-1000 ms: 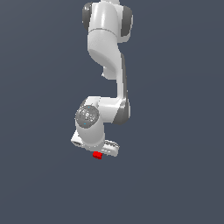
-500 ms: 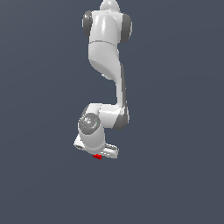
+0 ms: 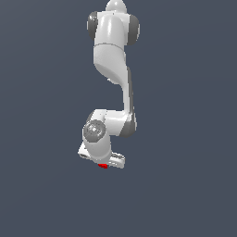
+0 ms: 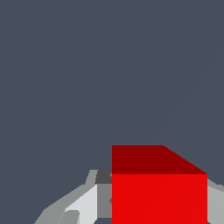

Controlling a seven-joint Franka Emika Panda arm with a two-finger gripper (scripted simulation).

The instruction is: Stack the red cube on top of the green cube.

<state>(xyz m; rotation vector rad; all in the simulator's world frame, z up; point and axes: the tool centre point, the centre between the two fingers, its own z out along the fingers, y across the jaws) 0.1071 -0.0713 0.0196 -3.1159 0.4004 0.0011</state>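
Wrist view: red cube (image 4: 159, 192) apparently pinched betw. jaws of gripper (image 3: 103, 163), grasp step in hand; green cube not in view, locate, then lower over it.

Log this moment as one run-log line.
phase: grasp | gripper: low over red cube | fingers: flanking cube, closure unclear | green cube: not in view
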